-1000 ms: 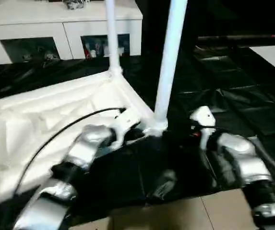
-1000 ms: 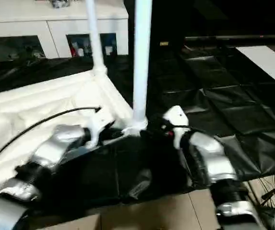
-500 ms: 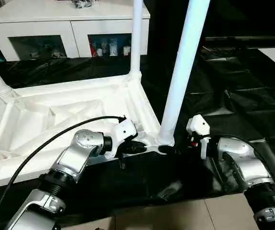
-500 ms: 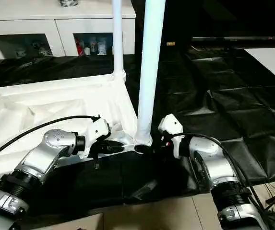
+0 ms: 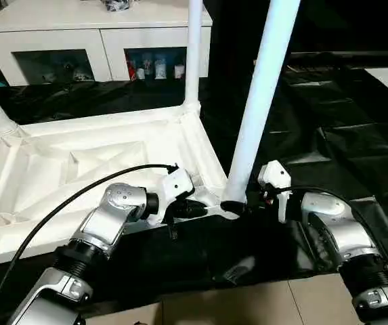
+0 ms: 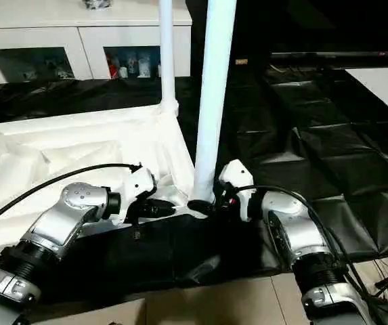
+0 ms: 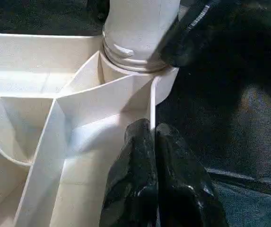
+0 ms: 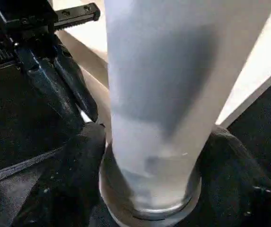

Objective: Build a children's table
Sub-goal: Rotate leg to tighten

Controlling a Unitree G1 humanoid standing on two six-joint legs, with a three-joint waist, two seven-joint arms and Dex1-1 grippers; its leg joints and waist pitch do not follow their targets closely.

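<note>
Leg (image 5: pixel 258 108) upright in socket, right fingers (image 8: pixel 74 179) gripping its base, left fingers (image 7: pixel 140 184) pinching tabletop (image 5: pixel 78 162) rim

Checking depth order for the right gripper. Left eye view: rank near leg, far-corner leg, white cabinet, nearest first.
1. Near leg: between the right gripper's fingers, at its base.
2. Far-corner leg: farther corner of the tabletop.
3. White cabinet: against the back.

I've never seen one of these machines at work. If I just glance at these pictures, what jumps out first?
Most striking is the white table top lying upside down on black sheeting, its ribbed underside up and legs rising from its corners. At the near corner the right gripper clasps the base of the nearest leg, one finger on each side, while the left gripper pinches the table's rim beside it. Behind stands a white cabinet with glass doors.
</note>
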